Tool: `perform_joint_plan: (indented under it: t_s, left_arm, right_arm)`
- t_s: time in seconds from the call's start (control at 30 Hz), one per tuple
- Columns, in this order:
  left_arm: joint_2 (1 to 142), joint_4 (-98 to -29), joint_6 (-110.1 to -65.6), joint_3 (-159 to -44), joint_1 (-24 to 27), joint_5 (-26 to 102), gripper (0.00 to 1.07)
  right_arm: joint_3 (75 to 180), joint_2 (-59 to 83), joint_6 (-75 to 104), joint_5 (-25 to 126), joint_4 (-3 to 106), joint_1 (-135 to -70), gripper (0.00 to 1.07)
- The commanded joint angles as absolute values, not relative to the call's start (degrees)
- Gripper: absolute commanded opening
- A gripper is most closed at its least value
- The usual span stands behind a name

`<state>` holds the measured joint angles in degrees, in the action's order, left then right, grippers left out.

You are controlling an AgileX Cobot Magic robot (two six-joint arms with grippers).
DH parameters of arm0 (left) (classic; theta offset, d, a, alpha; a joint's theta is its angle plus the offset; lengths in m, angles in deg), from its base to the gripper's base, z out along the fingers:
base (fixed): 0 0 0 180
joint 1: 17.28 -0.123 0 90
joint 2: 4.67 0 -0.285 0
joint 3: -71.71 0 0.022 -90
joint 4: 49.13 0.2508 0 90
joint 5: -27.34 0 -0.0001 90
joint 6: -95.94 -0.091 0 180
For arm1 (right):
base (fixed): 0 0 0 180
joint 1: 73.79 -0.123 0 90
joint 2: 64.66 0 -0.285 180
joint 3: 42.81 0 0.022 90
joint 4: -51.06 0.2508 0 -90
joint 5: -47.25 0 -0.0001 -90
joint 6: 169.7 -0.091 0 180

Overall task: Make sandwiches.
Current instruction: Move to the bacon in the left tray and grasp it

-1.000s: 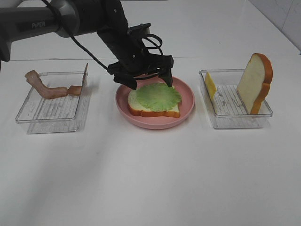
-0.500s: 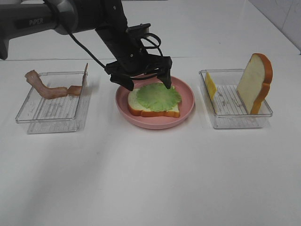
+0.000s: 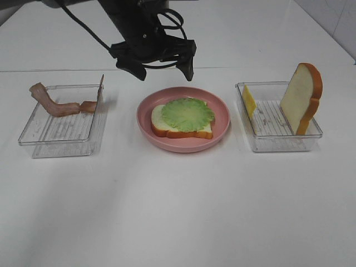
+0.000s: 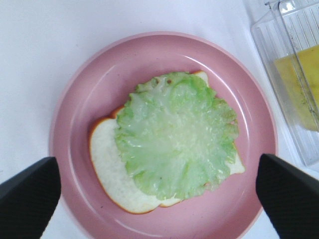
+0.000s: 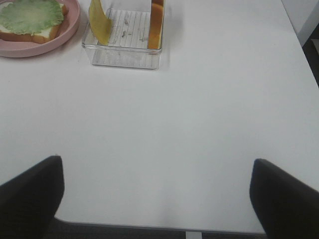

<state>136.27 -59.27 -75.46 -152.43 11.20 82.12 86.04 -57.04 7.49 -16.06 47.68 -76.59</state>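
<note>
- White table [image 3: 178,211]: 3 containers stand in a row across the middle, with a gap of tabletop on each side of the centre one. A broad white stretch runs from them to the near edge.
- Left tray [image 3: 33,139]: clear plastic, with bacon strips [image 3: 53,105] lying in it, one over its left rim and one leaning up at its right side.
- Right tray [image 3: 278,146]: a cheese slice [image 3: 248,101] leans at its left end and 1 bread slice [image 3: 297,97] stands upright at its right.
- Pink plate [image 3: 183,149]: holds the sandwich base, 1 flat bread slice [image 3: 161,125] topped with lettuce [image 3: 187,114].
- Left gripper [image 3: 164,74]: jaws spread wide, holding nothing, hovering above the plate's far rim.
- Right gripper [image 5: 158,199]: jaws wide, holding nothing, over bare table near the front edge.
</note>
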Motion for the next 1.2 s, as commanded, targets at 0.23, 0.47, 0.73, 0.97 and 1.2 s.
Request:
perform_joint_plan:
  t_s: [0.23,0.47,0.73,0.97,1.2]
  left_arm:
    - [127.1,-46.95,-75.01,-152.71,11.31,91.34,1.02]
    - [124.64,-38.18,-75.01,-152.66,11.31,99.99,1.02]
    - [123.78,-43.74,-73.92,-152.54,6.44,102.69,1.02]
    - [123.78,-47.92,-74.09,-152.54,2.37,102.69,1.02]
    - [124.01,-48.78,-72.66,-152.54,-0.03,101.71,1.02]
  right_arm:
    - [86.27,-58.99,7.09,-16.23,47.85,-76.42,0.99]
    - [86.27,-58.99,7.09,-16.23,47.85,-76.42,0.99]
    - [86.27,-58.99,7.09,-16.23,47.85,-76.42,0.99]
    - [86.27,-58.99,7.09,-16.23,47.85,-76.42,0.99]
    - [86.27,-58.99,7.09,-16.23,47.85,-76.42,0.99]
